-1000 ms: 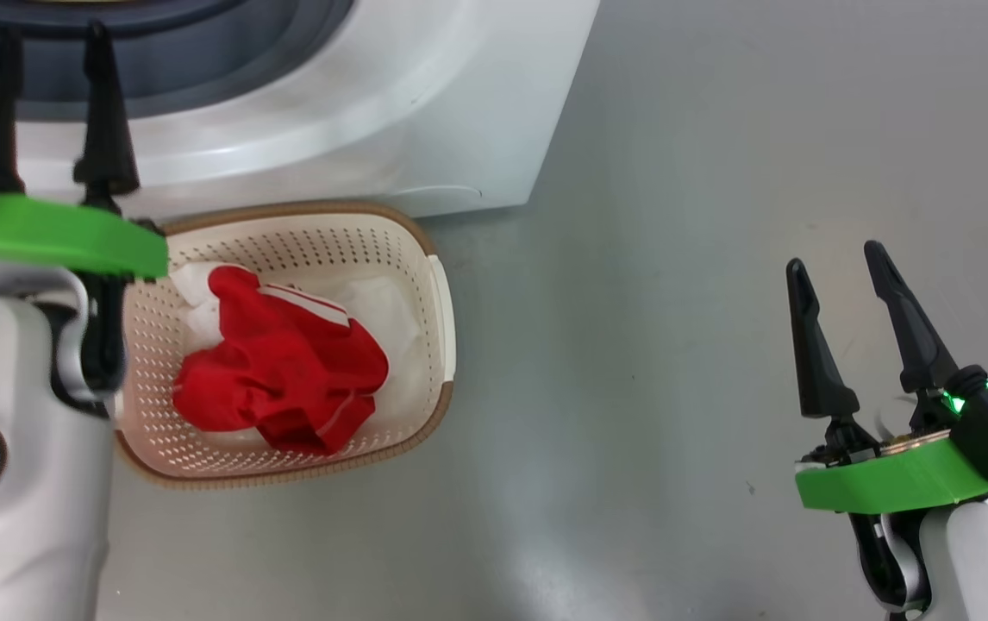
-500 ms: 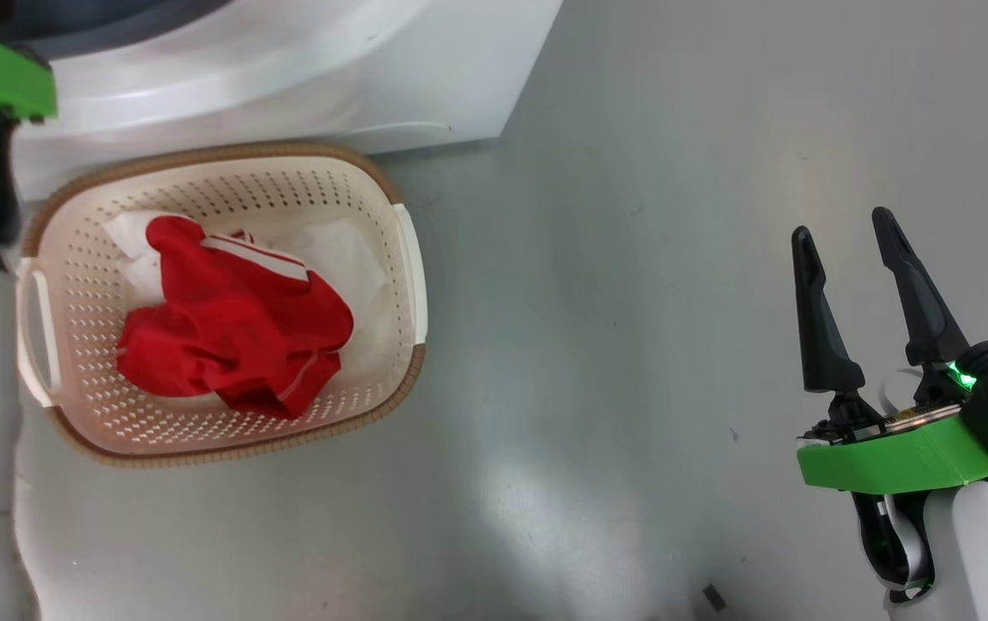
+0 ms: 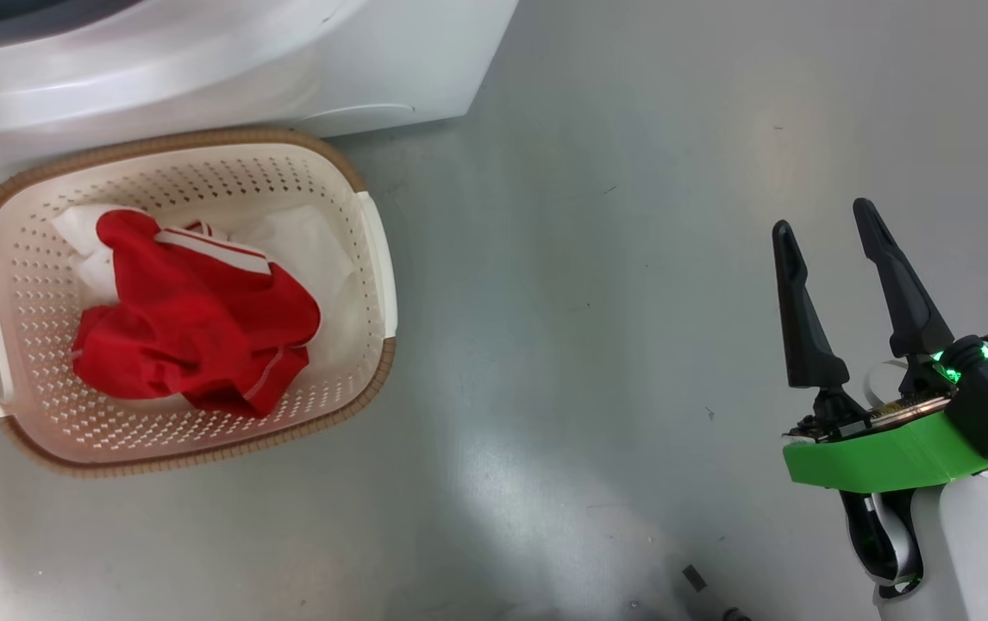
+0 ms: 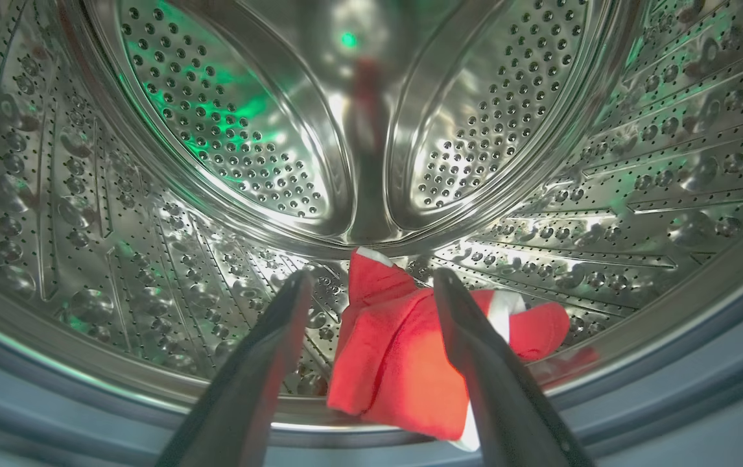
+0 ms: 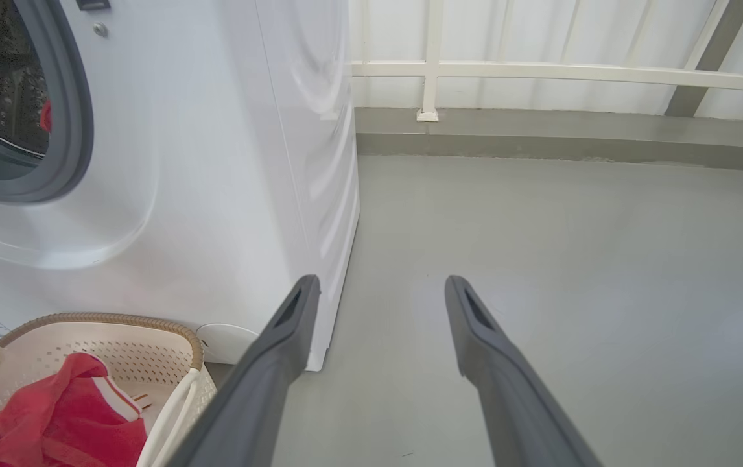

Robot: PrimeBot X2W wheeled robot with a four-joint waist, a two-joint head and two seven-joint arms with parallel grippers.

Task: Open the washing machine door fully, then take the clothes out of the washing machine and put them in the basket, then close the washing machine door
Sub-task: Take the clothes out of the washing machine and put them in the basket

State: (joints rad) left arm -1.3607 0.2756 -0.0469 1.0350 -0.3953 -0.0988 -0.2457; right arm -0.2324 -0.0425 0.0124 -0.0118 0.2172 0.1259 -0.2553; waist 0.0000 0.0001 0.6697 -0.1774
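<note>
Grey floor (image 3: 632, 345) is spreading beside the washing machine (image 5: 216, 162), whose upper part is being cut off in the head view. Its steel drum (image 4: 371, 130) is surrounding the left gripper (image 4: 371, 275), which is reaching in with fingers spread, gripping nothing. The basket (image 3: 175, 138) is sitting against the machine's front, holding 1 heap of red clothes (image 3: 192, 345) over something white (image 3: 313, 250) that is hard to identify. The right gripper (image 3: 822, 216) is hovering over bare floor, spread and empty too. Unloading is seemingly under way: 1 red garment (image 4: 397, 350) is lying at the drum's front lip, so the next move is calling for closing the fingers around it. 1 finger is hiding part of its edge.
</note>
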